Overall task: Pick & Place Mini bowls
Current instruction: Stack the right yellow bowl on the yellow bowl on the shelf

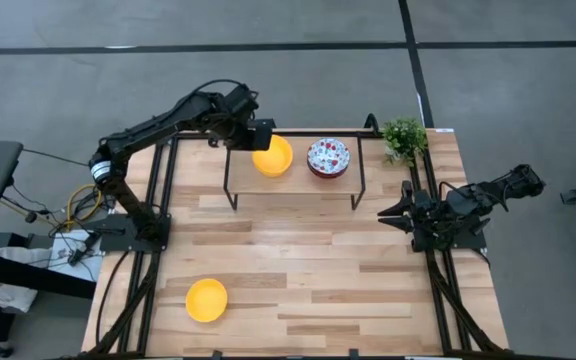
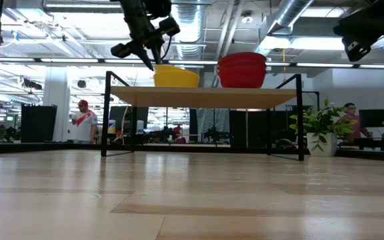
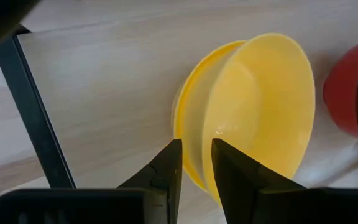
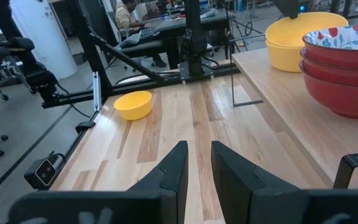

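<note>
One yellow bowl sits on the table, we judge five left on the shelf, where the left gripper is part open at the yellow stack's top rim; right gripper waits slightly open.

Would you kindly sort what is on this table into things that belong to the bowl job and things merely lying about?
Job:
yellow bowls on the shelf, at the left gripper
floral bowl stack on the shelf
lone yellow bowl on the tabletop

Lying about:
green plant
right gripper, waiting at the table's right edge
</note>
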